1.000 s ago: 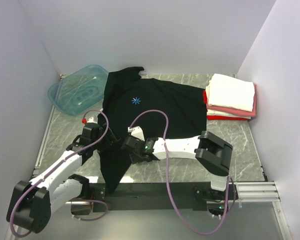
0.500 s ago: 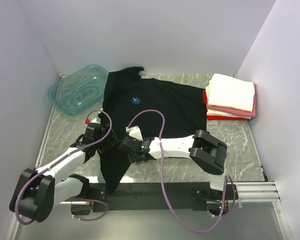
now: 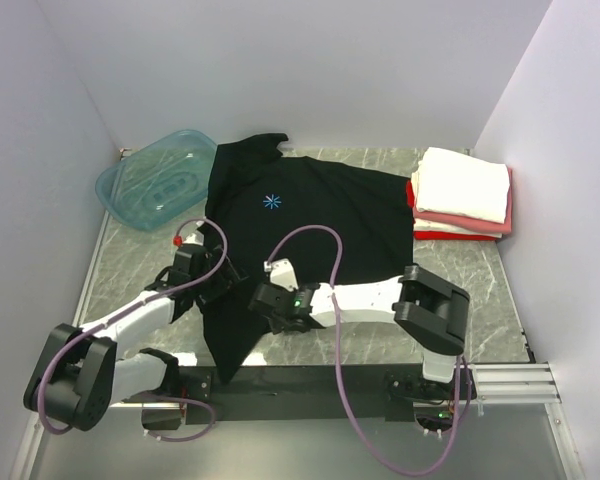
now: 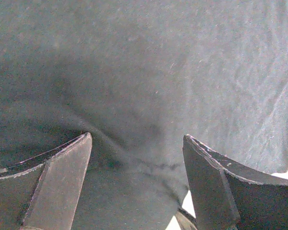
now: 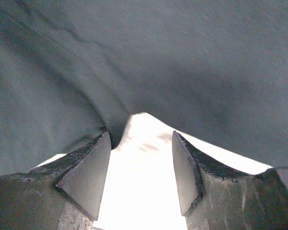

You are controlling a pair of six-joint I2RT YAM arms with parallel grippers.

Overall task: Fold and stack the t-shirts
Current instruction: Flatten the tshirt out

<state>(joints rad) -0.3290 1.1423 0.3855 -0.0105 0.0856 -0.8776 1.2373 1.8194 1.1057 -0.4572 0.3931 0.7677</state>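
The black shirt (image 3: 310, 205) lay spread on the table (image 3: 480, 290), its long axis running from the collar at the left to the hem at the right, with a narrow sleeve at the near edge; the left gripper (image 4: 137, 138) had its fingers parted, with cloth directly under and ahead; the right gripper (image 5: 140, 134), also parted and holding nothing, faced a cloth edge just ahead; the folded stack (image 3: 462, 195) sat well apart at the right.

There are five t-shirts: one black t-shirt (image 3: 310, 210) spread at the centre, plus two white t-shirts (image 3: 465, 182), one pink t-shirt (image 3: 460, 219) and one red t-shirt (image 3: 435, 236) piled far right. One translucent teal tub (image 3: 155, 180) sits far left. Two robot arms reach in from the near edge, the left arm (image 3: 130, 320) and the right arm (image 3: 365, 295).
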